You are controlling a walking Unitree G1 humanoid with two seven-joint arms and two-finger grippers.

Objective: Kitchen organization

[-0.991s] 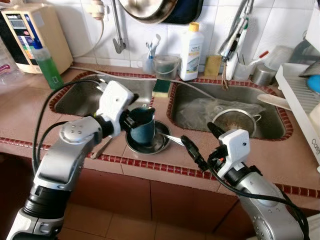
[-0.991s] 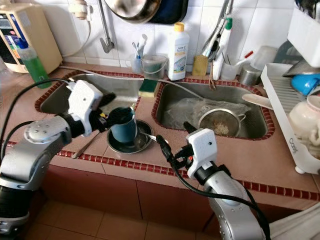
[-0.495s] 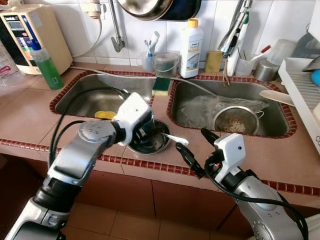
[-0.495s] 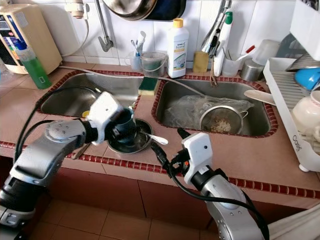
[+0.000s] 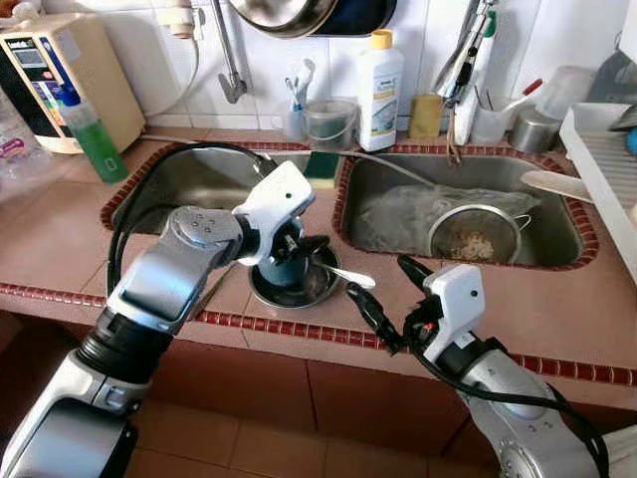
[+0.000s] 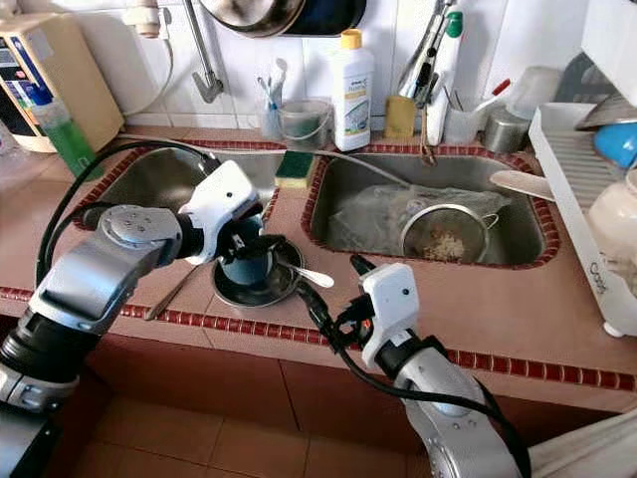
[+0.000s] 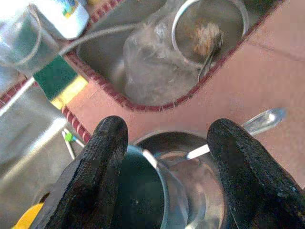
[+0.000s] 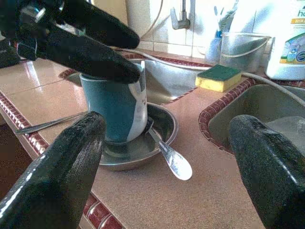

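A teal cup (image 5: 283,269) stands upright in a shallow metal bowl (image 5: 320,291) on the counter strip between the two sinks. A white-ended spoon (image 5: 345,274) rests on the bowl's rim, pointing right. My left gripper (image 5: 300,244) hovers just over the cup's rim; its fingers (image 7: 102,157) are open, with part of the rim between them and a gap on one side. My right gripper (image 5: 375,277) is open near the counter's front edge and points at the bowl and spoon (image 8: 174,162) from the right, touching neither.
A long metal utensil (image 6: 169,296) lies on the counter left of the bowl. A sponge (image 5: 320,167) sits on the divider behind. The right sink holds a strainer (image 5: 476,234). A detergent bottle (image 5: 379,78), green bottle (image 5: 95,134) and dish rack (image 5: 607,189) line the back and right.
The camera has shifted a little. My left arm has swung round over the cup and its fingers now stand apart above the rim. The cup sits in the bowl. The right gripper has barely moved.
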